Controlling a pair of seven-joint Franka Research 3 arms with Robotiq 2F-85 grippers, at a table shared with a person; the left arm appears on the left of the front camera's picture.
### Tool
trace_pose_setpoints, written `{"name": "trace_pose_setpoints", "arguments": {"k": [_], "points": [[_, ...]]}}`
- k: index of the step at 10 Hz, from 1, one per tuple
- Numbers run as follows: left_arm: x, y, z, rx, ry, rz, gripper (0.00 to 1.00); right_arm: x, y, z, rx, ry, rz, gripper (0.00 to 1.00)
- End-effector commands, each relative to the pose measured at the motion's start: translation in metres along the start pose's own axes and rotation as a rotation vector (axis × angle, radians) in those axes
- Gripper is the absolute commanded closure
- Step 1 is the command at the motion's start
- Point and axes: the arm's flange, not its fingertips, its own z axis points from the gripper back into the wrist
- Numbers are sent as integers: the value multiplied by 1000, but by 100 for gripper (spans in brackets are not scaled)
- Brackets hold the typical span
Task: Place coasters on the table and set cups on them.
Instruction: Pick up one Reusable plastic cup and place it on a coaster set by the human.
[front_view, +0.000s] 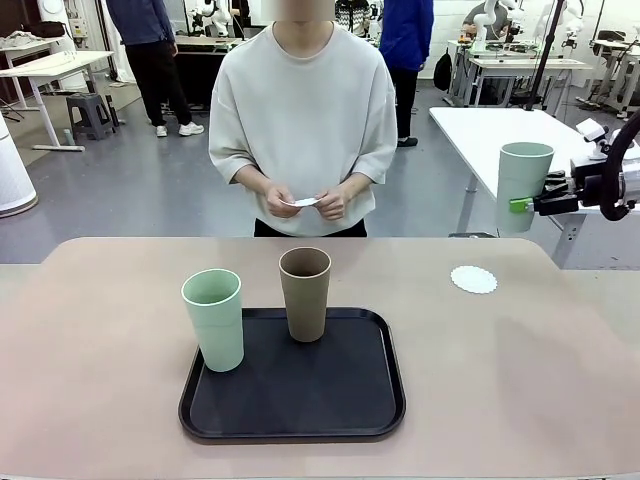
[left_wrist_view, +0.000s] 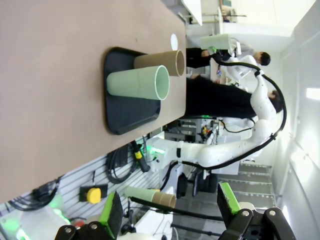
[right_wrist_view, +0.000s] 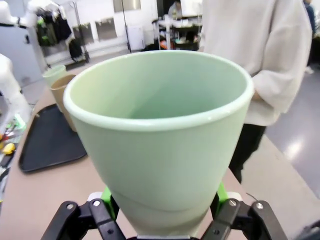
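My right gripper (front_view: 528, 204) is shut on a pale mint green cup (front_view: 523, 183) and holds it upright in the air above the table's right part. The same cup (right_wrist_view: 160, 135) sits between its green pads (right_wrist_view: 107, 196). One white coaster (front_view: 474, 279) lies on the beige table (front_view: 110, 330), below and left of the held cup. Another mint cup (front_view: 214, 320) and a brown cup (front_view: 305, 294) stand on the black tray (front_view: 300, 400). The person's hands hold a second coaster (front_view: 301, 202). My left gripper (left_wrist_view: 170, 207) hangs open and empty, off the table's side.
The person stands at the middle of the table's far edge. A white table (front_view: 490, 130) is behind my right arm. In the left wrist view, spare cups (left_wrist_view: 150, 195) rest on a rack off the table.
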Motion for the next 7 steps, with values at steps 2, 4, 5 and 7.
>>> {"name": "trace_pose_setpoints", "arguments": {"k": [2, 4, 5, 7], "points": [[-1, -1, 0, -12, -6, -1, 0, -8, 7, -6, 10, -89, -1, 18], [-1, -1, 0, -12, -6, -1, 0, -2, 13, -6, -115, -64, 20, 18], [-1, -1, 0, -12, -6, -1, 0, -7, 5, -7, 13, -57, -20, 18], [-1, -1, 0, -12, -6, -1, 0, -7, 5, -7, 13, -57, -20, 18]]}}
